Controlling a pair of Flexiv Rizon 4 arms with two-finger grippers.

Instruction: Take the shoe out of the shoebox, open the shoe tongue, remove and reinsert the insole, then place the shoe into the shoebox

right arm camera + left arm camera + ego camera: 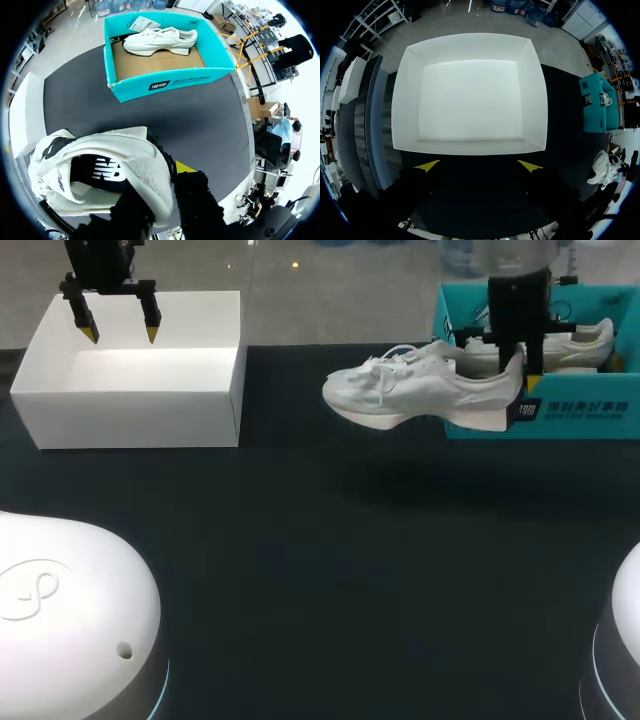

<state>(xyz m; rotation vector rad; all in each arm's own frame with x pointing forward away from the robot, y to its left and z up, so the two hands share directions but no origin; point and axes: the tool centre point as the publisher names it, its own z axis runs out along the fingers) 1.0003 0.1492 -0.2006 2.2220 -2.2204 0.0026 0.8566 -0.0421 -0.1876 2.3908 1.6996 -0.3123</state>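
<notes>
**Now Aloft, White Sneaker Hangs by Its Heel From the Right Gripper**

The right gripper [522, 378], clamped on the heel of the white sneaker [415, 390], holds it in the air above the table [320, 570]. The shoe hangs just in front of the teal shoebox [560, 422] at the far right corner, where a second sneaker [160, 40] lies inside. The held shoe's long axis runs along the table's far edge, with the toe pointing away from the gripper toward the far left corner. There the left gripper [120, 332] hangs over a white box [130, 410], fingers spread wide and holding nothing, well apart from the shoe. Setting the sneaker down on the bare table beneath looks the likely next step, and only the right arm is placed to do it.
</notes>
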